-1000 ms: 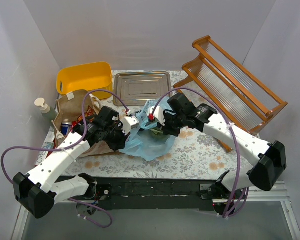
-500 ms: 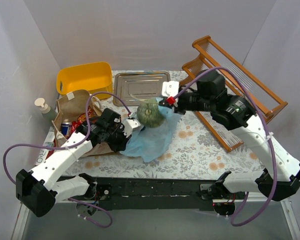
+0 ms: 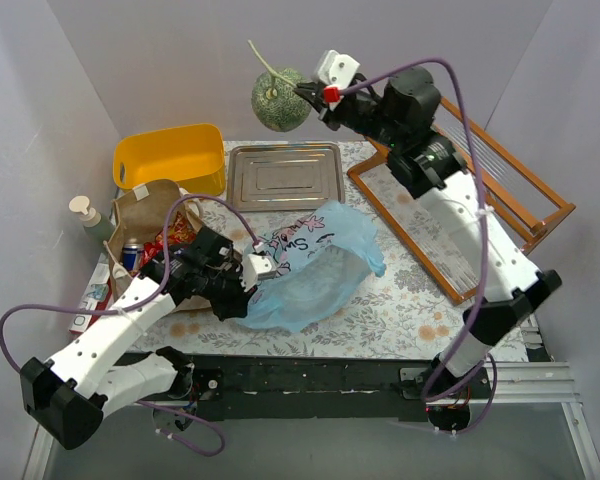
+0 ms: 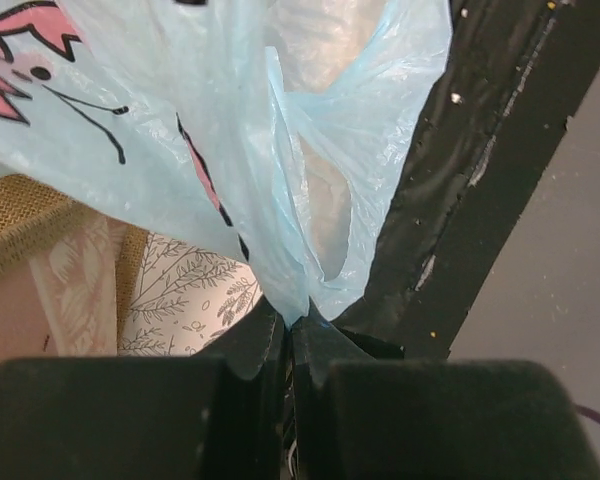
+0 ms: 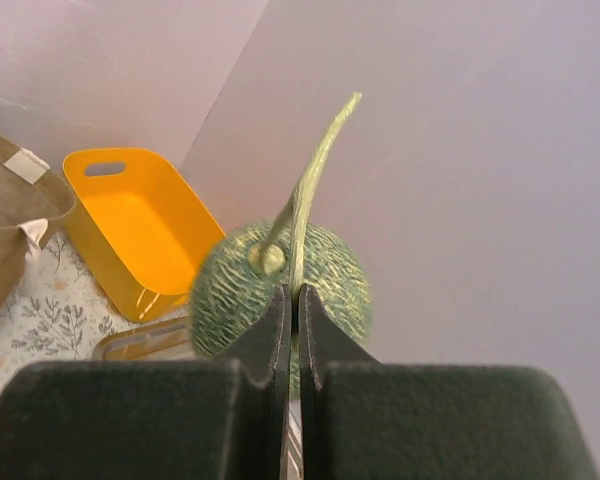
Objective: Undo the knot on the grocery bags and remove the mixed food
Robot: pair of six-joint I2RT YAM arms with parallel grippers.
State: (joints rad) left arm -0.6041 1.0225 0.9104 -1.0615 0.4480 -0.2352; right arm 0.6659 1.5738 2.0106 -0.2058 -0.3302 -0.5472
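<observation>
High above the back of the surface (image 3: 410,295), the right gripper (image 3: 306,92) is pinched shut on the thin stem (image 5: 318,165) of the green netted melon (image 3: 280,100), which hangs free in the air over the metal tray (image 3: 280,175) and near the yellow tub (image 3: 170,155). The melon is therefore out of its bag but not yet set down. Near the front edge, the left gripper (image 3: 260,266) is clamped tight on a bunched fold of the light blue plastic bag (image 3: 320,275), which lies slack and flattened on the surface with its mouth loose; judging by that, its knot is undone and it looks emptied, though its inside cannot be seen fully. At the left stands the brown burlap bag (image 3: 145,210), where a blue-silver can (image 3: 131,254) and a red packet (image 3: 168,238) show at its opening, so that bag's contents appear to remain. A pump soap bottle (image 3: 88,215) stands just beside it against the wall. At the right, a wooden rack (image 3: 460,210) lies close under the raised right arm and could crowd its descent.
</observation>
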